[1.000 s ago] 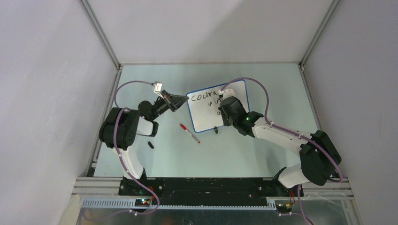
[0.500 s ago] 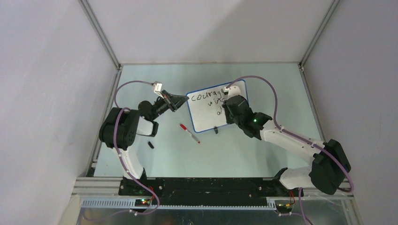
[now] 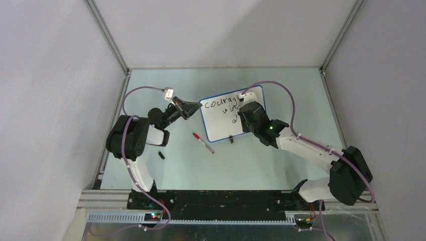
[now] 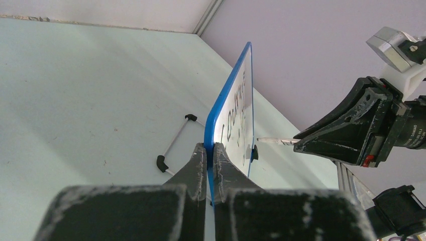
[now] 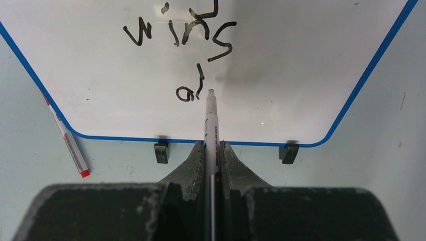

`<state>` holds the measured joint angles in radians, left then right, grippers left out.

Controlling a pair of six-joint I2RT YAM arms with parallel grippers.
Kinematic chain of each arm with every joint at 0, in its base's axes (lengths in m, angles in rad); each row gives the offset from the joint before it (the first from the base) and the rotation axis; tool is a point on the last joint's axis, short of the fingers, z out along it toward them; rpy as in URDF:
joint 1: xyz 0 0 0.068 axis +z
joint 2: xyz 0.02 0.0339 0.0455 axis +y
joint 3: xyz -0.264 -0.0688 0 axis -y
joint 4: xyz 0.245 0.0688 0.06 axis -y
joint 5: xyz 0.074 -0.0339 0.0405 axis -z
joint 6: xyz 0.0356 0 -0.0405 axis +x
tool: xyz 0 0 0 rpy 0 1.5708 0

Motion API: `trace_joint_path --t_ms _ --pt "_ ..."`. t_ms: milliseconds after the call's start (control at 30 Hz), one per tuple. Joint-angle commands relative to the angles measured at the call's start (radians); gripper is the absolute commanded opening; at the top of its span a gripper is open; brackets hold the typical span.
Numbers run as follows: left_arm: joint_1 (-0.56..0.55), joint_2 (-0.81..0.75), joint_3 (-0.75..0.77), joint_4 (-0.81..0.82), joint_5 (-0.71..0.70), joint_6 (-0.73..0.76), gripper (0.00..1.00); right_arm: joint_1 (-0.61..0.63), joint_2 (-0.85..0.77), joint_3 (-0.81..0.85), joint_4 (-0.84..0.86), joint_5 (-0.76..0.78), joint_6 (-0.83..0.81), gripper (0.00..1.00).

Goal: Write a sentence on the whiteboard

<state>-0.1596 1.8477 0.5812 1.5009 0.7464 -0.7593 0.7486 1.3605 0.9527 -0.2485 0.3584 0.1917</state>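
Note:
The whiteboard [image 3: 219, 128], white with a blue rim, stands tilted on its black feet [image 5: 161, 151]. My left gripper [image 3: 194, 109] is shut on its left edge, and the wrist view shows the rim pinched between the jaws [image 4: 210, 146]. My right gripper [image 5: 212, 145] is shut on a white marker [image 5: 211, 114]. The marker's tip sits at the board's face just right of "al" [image 5: 191, 89]. The sentence [image 3: 221, 104] reads "courage", then "wins" [image 5: 181, 29], then "al" on three staggered lines. The right gripper [image 3: 242, 116] covers part of the words from above.
A red-capped pen [image 3: 203, 143] lies on the table in front of the board's left corner, also visible from the right wrist [image 5: 68, 143]. A small black cap [image 3: 161, 155] lies near the left arm's base. A wire stand [image 4: 173, 143] props the board from behind.
My right gripper with the marker has risen a little, uncovering more letters. The left gripper and the board have stayed put.

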Motion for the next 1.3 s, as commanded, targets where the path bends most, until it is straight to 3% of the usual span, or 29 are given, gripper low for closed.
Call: trace_joint_path --t_ms 0,1267 --pt "-0.001 -0.01 -0.003 0.03 0.027 0.049 0.0 -0.004 0.012 0.009 0.049 0.005 -0.01 0.0" --pt "-0.001 -0.007 -0.001 0.028 0.028 0.049 0.0 -0.027 0.077 0.009 0.073 -0.022 -0.002 0.0"
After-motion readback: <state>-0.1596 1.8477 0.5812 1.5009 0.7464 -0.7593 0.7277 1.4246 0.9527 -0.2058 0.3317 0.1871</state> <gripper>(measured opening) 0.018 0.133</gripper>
